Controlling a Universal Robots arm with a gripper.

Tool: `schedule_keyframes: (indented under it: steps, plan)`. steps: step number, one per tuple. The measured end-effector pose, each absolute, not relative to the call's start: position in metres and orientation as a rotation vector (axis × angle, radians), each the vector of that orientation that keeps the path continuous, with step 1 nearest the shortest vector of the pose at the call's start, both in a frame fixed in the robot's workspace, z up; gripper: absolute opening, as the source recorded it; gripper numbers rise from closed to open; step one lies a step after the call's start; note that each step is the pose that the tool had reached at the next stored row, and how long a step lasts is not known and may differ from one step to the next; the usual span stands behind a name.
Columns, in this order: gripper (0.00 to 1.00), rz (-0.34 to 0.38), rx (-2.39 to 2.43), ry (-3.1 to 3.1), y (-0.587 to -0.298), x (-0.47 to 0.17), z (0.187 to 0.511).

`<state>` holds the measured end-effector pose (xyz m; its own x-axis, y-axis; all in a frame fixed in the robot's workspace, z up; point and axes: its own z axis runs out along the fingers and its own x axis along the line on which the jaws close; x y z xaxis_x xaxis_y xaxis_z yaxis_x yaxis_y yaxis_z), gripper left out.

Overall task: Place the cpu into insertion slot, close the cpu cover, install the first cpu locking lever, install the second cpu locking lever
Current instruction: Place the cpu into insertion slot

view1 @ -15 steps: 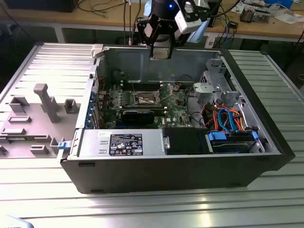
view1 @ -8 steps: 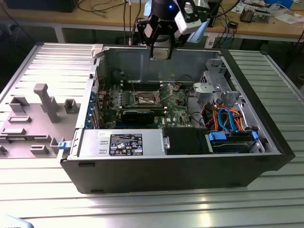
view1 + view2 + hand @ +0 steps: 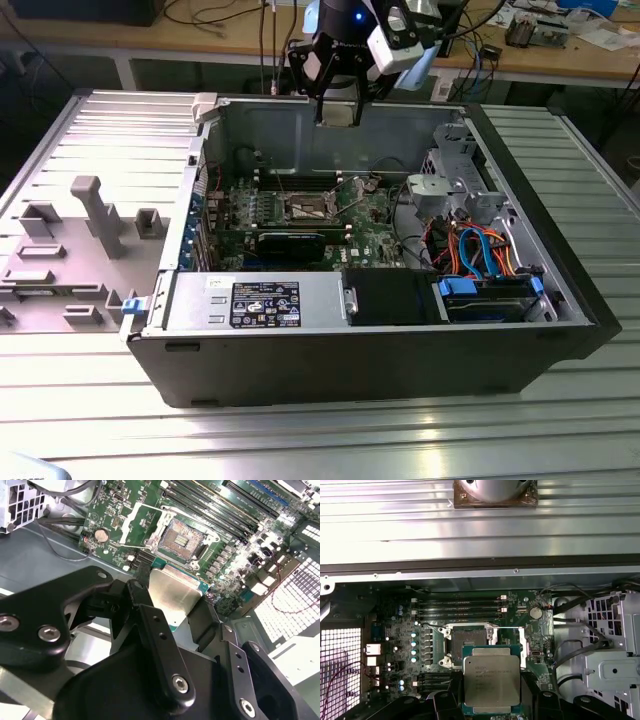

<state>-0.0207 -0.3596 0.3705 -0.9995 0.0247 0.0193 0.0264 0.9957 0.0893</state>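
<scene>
Silver-topped, lettered cpu (image 3: 491,680) clamped in tool (image 3: 172,605) above insertion slot (image 3: 465,642).

We find the case (image 3: 350,370) open on the bench (image 3: 300,440), the board (image 3: 370,235) on its floor. The slot (image 3: 180,541) sits in the board, uncovered, the cover (image 3: 125,522) raised beside it. The cpu (image 3: 491,682) rests clamped in the tool (image 3: 338,108), above the board and apart from the slot. Drive cage (image 3: 455,185) at the exterior view's right; blocks (image 3: 95,215) on the bench outside the case, at that view's left.
</scene>
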Motion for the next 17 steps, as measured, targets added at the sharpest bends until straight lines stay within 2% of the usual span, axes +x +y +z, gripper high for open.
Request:
schedule_keyframes:
  steps: [17]
  plan:
    - [0.55, -0.14, -0.04, -3.12, -0.3596, -0.0207, 0.3656]
